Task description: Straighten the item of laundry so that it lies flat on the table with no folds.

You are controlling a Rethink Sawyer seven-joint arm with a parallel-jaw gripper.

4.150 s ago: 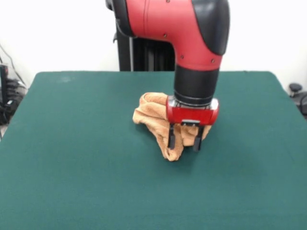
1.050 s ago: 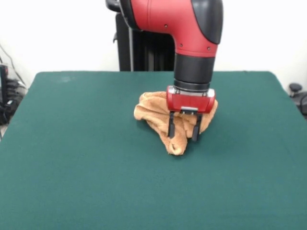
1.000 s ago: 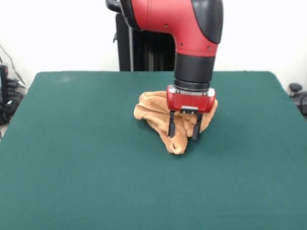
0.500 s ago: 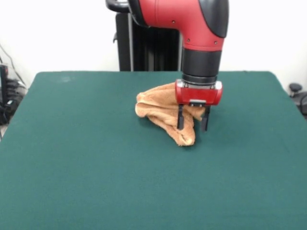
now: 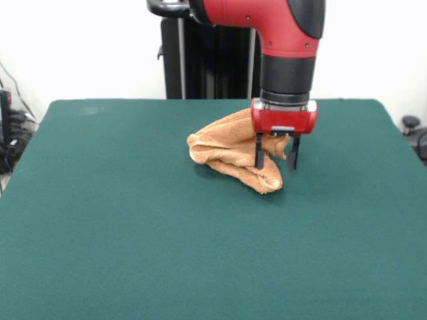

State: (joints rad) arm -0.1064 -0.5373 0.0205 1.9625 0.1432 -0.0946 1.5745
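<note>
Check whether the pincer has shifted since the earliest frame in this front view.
Yes. The pincer has moved toward the picture's right and back toward the table's far edge, dragging the towel with it.

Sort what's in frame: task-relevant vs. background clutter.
Job:
- crumpled orange towel
- green table
- end effector, raised at the towel's edge

Background:
- cables and gear beside the table
- black object at the other side
</note>
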